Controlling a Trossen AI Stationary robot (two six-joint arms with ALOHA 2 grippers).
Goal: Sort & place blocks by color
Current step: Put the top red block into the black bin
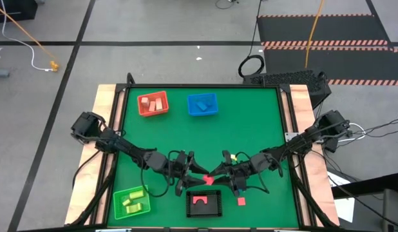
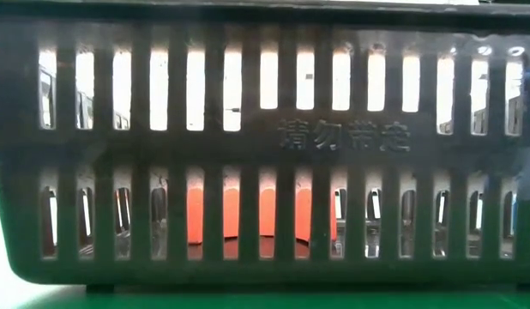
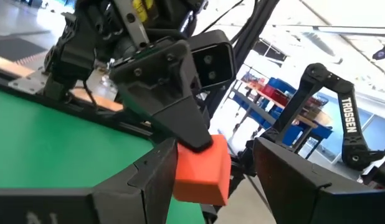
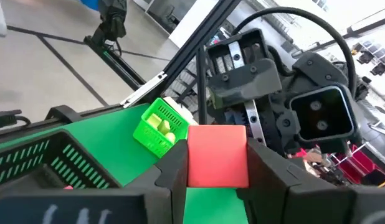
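Low view: walled off by black basket (image 2: 265,137); red piece (image 2: 261,215) inside seen only through slots, shape unclear. Moulded lettering (image 2: 344,137) readable. High view: red block (image 1: 208,180) between grippers mostly covered.

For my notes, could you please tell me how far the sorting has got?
Done: blocks lie in all four baskets. In hand: the right end effector grips a red block, the left end effector facing it. Left: a loose red block beside the black basket.

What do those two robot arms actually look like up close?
Both arms are dark, jointed and thin, with black cables looped beside them. The left gripper and right gripper have blocky black fingers. White TROSSEN lettering marks one arm.
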